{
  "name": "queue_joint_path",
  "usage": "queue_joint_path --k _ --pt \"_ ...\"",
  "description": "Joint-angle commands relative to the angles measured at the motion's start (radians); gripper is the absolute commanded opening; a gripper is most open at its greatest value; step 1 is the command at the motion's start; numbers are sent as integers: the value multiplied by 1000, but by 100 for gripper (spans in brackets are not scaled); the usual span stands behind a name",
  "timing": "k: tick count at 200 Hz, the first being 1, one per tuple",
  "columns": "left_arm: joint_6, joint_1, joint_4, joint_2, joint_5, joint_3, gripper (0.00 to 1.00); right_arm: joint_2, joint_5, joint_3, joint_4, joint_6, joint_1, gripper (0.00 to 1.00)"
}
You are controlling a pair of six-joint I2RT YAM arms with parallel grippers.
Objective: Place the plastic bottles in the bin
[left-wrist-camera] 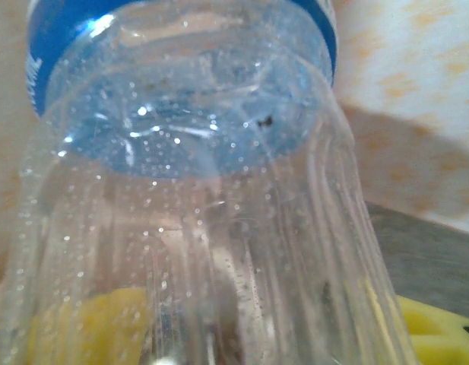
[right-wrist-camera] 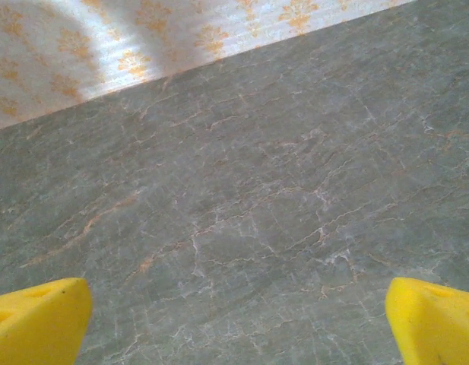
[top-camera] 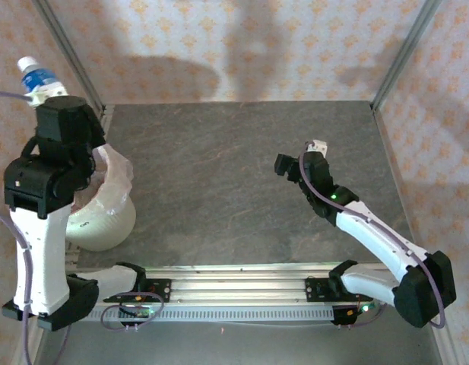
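Fingers [left-wrist-camera: 438, 328] of the left gripper [top-camera: 47, 97] are clenched on a plastic bottle [left-wrist-camera: 219, 198], whose clear, droplet-speckled body is pressed between the yellow pads low in the wrist view. Outward from the fingers the bottle runs to its blue label [left-wrist-camera: 67, 30], with the cap end farthest from the grip. Seen from above, the bottle is carried high, and the bin [top-camera: 105, 228] lies below the fingers and back toward the arm's base, its thin liner [top-camera: 116, 171] bunched loosely over the rim. Whether the bottle hangs over the bin's mouth or past its far rim cannot be told from these angles.

Fingers [right-wrist-camera: 36, 319] of the right gripper [right-wrist-camera: 234, 323] are spread wide with nothing between them. Bare table [right-wrist-camera: 242, 190] lies ahead of them, and the bin is well apart from them, on the left arm's side.

The drop is judged to be the step in hand, and the risk lies in its alignment. If the fingers were released while the bottle is beyond the rim, it would probably fall outside the bin, against the wall or off the table edge. A light bottle let go from this height could also glance off the rim or the bunched liner and bounce out. The thin wall may buckle under the squeeze, and the wet plastic could slip early.
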Motion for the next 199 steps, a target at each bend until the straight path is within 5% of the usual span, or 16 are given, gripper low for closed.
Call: queue_joint_path --k 1,65,128,141,174,199 --pt "-15 92 -164 14 27 -2 44 20 -7 45 27 11 -3 99" --pt "-193 203 -104 -85 -229 -279 45 99 -61 116 -9 -46 -3 99" --pt "-392 208 -87 -147 -274 -486 46 156 -127 297 -179 -104 -4 99" --pt "-383 224 -62 -162 -244 -520 51 160 -140 317 -189 -109 -4 99" --pt "-372 237 -50 -153 -191 -511 88 189 -159 362 -221 -85 -3 99" --pt "-363 237 -61 -150 -177 -475 96 196 -165 358 -208 -41 -4 99"
